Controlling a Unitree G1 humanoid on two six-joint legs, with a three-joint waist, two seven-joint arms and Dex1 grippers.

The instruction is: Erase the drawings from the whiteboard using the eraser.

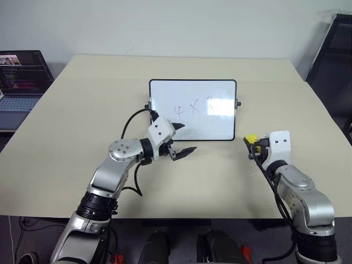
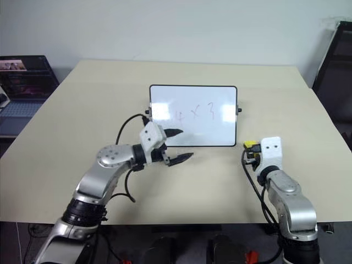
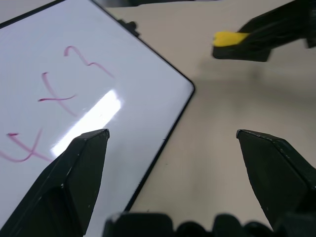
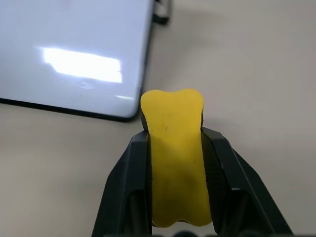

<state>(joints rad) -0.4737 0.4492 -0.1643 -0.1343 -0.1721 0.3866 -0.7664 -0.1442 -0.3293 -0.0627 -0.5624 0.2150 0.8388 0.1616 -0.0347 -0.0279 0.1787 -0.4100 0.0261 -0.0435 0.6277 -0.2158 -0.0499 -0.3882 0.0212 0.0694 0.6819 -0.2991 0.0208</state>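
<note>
The glossy white rectangular whiteboard with its thin black frame lies flat near the middle of the pale beige worktop, a little toward the far edge. On it, the faint reddish-brown marker drawings reading "4 x 3" are all unwiped. The small yellow eraser is clamped between the jaws of the right gripper, its yellow end sticking out past the fingertips; it hangs above the worktop just off the board's near right corner, clear of the board surface. The left gripper has its jaws spread wide and empty, poised at the board's near left corner, one finger over the frame and the other over bare worktop.

The step in hand looks like bringing the eraser across to the writing while the left arm gets ready to steady the board.

Risks from here:
- The board rests loose on a smooth worktop, so a sideways wipe could push it along instead of cleaning it unless the left gripper pins it first.
- The left gripper sits close to the "4"; a wipe sweeping that way could knock eraser against finger.
- The eraser is squeezed narrowly at its middle, so pressing down hard could twist it in the grip or lever it out.
- Too light a contact would leave the strokes smeared.
</note>
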